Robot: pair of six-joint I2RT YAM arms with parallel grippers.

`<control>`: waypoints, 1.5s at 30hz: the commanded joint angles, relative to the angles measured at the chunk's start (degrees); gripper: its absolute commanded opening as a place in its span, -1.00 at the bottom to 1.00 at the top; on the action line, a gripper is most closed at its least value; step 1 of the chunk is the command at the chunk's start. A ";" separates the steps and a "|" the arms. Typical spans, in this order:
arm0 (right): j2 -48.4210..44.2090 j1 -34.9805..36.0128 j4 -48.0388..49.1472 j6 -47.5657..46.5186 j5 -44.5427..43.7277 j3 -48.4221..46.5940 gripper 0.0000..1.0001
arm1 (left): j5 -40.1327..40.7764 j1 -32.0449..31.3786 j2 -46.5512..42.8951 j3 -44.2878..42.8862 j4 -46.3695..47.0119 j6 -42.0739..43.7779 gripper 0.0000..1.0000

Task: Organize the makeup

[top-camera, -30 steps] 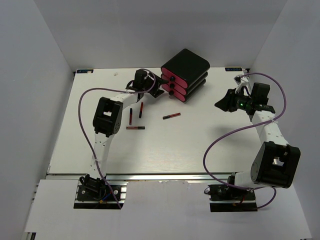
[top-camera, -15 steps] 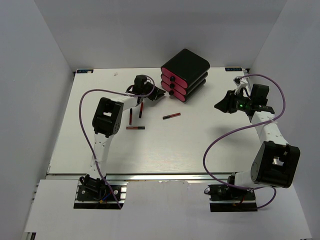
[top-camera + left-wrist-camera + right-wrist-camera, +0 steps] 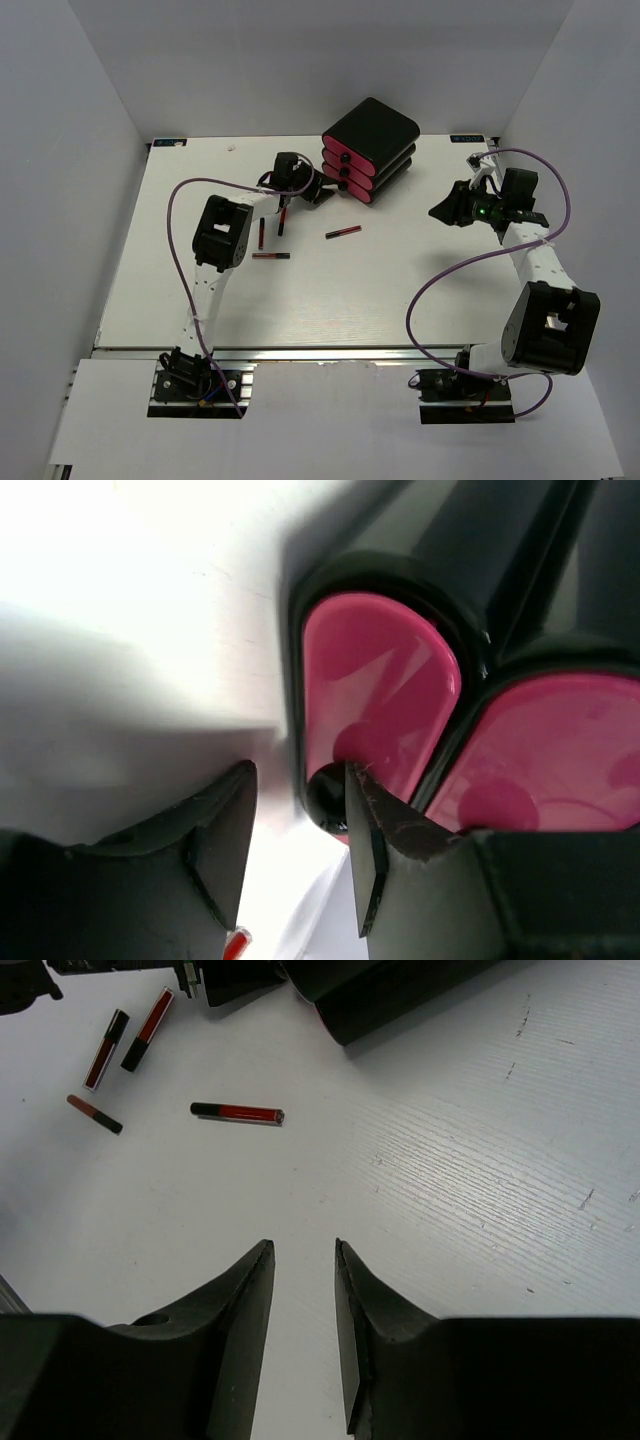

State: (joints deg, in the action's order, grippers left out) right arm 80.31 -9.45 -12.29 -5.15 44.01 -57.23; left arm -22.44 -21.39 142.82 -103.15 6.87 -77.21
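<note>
Has swung the left fingers (image 3: pixel 225 830) in over the last second against the black box (image 3: pixel 370 135): now spread apart, gripping nothing, with the dark knob (image 3: pixel 326 792) of one pink drawer (image 3: pixel 375 680) between them, close to one finger. Has left the right fingers (image 3: pixel 245 1310) unmoved, partly parted and empty, above the tabletop (image 3: pixel 400 290). Shows four makeup sticks (image 3: pixel 343 232) loose near the box. Points to opening a drawer first; nothing stowed yet.

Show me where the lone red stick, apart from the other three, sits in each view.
Top external: lone red stick mid-table, right of the other three.
Left wrist: not in it.
Right wrist: upper left, right of the three.
Shared landmark: the black drawer box, in all three views.
</note>
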 commanded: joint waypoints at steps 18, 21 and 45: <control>1.95 0.22 1.48 -0.39 0.29 -1.13 -0.25 | -2.44 -1.81 2.99 -4.78 -1.87 -1.01 0.02; 2.39 0.22 1.48 -0.30 0.29 -1.56 -0.25 | -2.44 -1.99 3.07 -4.16 -0.81 -1.98 -0.25; 2.66 0.22 1.48 -0.48 0.20 -1.57 -0.25 | -3.49 -1.64 -2.11 4.63 6.92 -3.91 0.16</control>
State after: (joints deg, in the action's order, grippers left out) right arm 82.98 -9.34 -12.16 -4.99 43.86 -57.25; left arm -25.91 -22.59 143.65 -99.68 14.98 -81.52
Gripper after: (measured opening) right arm 0.373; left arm 0.587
